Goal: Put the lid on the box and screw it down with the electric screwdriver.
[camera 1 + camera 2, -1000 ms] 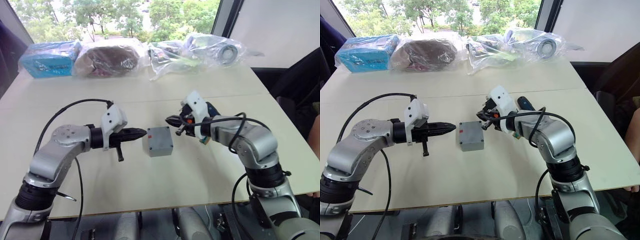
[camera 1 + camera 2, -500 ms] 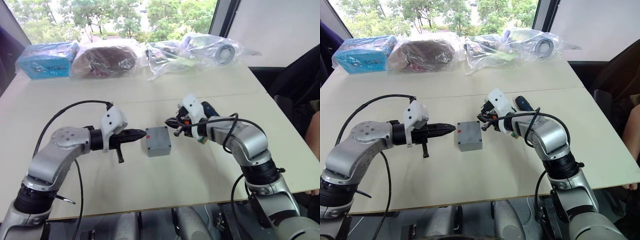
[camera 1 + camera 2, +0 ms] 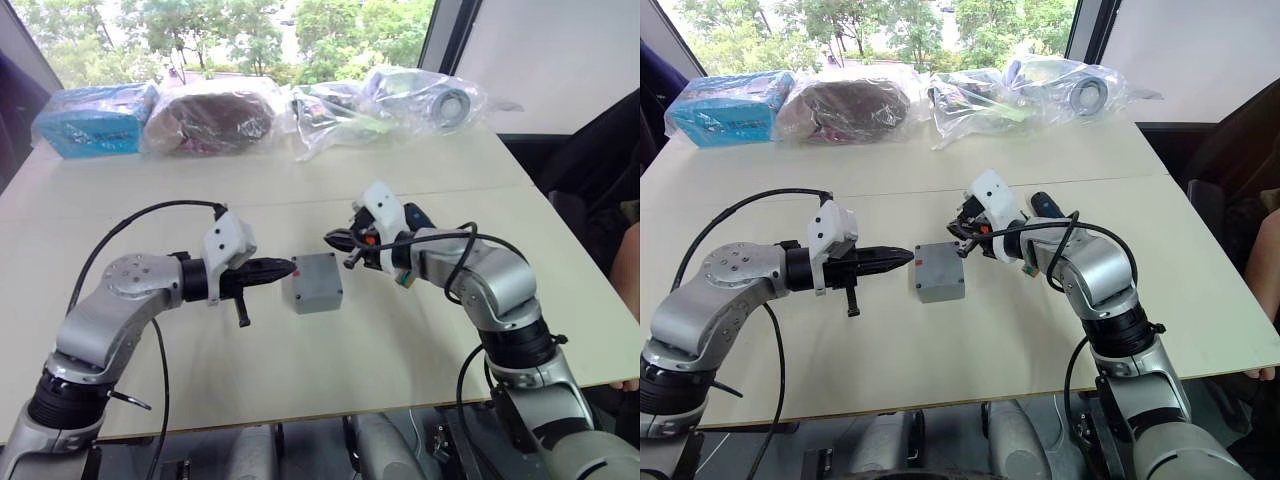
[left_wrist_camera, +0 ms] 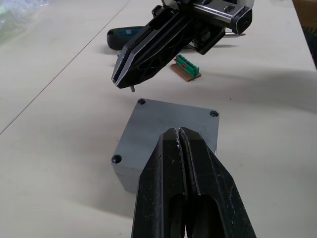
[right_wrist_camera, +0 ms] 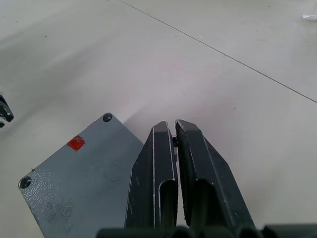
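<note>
- Mid-desk (image 3: 330, 380), the box (image 3: 938, 287) sits with the lid (image 4: 168, 130) already on top, its corner holes showing.
- My left claw (image 3: 288, 267) is closed and empty, its tip just beside the box's left side.
- My right claw (image 3: 332, 238) hovers over the box's far right corner, pinched shut on what looks like a small screw (image 4: 132, 89).
- The screwdriver (image 4: 124, 37) lies on the desk behind my right claw, near a green piece (image 4: 187, 66).
- Risk: the screw is held only at the very tip, so it could slip out, drop and roll off before it reaches a hole.
- Risk: a push from either claw could slide the box or shift the loose lid off its holes.
- Writing: I can read none. The box bears only a red mark (image 5: 76, 143), and the bags (image 3: 390, 100) along the far edge show no legible print.
</note>
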You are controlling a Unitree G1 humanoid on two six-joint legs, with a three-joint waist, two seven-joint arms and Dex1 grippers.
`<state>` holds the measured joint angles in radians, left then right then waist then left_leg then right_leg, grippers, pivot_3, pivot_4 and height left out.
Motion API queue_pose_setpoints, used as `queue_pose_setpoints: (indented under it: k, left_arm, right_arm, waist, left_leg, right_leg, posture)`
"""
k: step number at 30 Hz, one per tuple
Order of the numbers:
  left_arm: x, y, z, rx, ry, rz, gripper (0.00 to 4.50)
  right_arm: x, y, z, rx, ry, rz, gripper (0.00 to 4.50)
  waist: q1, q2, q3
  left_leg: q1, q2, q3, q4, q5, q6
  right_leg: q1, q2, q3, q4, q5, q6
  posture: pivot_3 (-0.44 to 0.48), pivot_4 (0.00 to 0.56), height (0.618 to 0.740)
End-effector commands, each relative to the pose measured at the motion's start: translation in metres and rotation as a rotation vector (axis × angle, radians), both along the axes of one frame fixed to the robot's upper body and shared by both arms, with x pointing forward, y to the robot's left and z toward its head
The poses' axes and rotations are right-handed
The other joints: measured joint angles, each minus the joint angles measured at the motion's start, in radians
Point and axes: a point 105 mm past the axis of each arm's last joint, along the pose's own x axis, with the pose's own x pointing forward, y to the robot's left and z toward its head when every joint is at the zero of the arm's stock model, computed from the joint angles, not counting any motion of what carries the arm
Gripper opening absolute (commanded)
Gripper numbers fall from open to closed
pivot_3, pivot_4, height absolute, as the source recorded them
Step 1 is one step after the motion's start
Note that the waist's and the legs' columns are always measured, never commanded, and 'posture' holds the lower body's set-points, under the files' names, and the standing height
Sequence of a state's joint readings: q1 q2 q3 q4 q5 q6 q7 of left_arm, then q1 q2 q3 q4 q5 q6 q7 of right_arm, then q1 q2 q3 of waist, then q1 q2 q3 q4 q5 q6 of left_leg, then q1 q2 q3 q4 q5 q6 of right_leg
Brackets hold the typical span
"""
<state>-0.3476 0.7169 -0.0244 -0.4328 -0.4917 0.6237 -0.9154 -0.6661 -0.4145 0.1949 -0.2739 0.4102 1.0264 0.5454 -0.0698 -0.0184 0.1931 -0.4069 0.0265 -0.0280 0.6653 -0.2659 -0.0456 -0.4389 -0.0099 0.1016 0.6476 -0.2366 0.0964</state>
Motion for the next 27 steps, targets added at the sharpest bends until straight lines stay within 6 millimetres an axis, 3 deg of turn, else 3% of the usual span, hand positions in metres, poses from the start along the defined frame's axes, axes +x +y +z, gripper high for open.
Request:
queue_pose_setpoints:
  k: [1,21,27]
  left_arm:
    - [-0.004,-0.002,0.006,-0.004,-0.028,-0.015,0.0]
    - [-0.005,-0.002,0.006,-0.004,-0.026,-0.016,0.0]
    - [-0.005,-0.002,0.005,-0.006,-0.021,-0.013,0.0]
  right_arm:
    - [-0.007,0.005,0.004,0.009,-0.03,0.027,0.11]
    - [0.003,-0.002,-0.004,-0.009,-0.037,-0.018,0.11]
    - [-0.004,0.002,-0.018,-0.034,0.01,0.016,0.11]
  waist:
    - [0.0,0.0,0.0]
    - [0.0,0.0,0.0]
    - [0.0,0.0,0.0]
  left_leg:
    - [0.0,0.0,0.0,0.0,0.0,0.0]
    - [0.0,0.0,0.0,0.0,0.0,0.0]
    - [0.0,0.0,0.0,0.0,0.0,0.0]
  right_leg:
    - [0.0,0.0,0.0,0.0,0.0,0.0]
    - [0.0,0.0,0.0,0.0,0.0,0.0]
    - [0.0,0.0,0.0,0.0,0.0,0.0]
  posture:
    - [0.0,0.15,0.74]
    - [0.0,0.15,0.74]
    - [0.0,0.15,0.74]
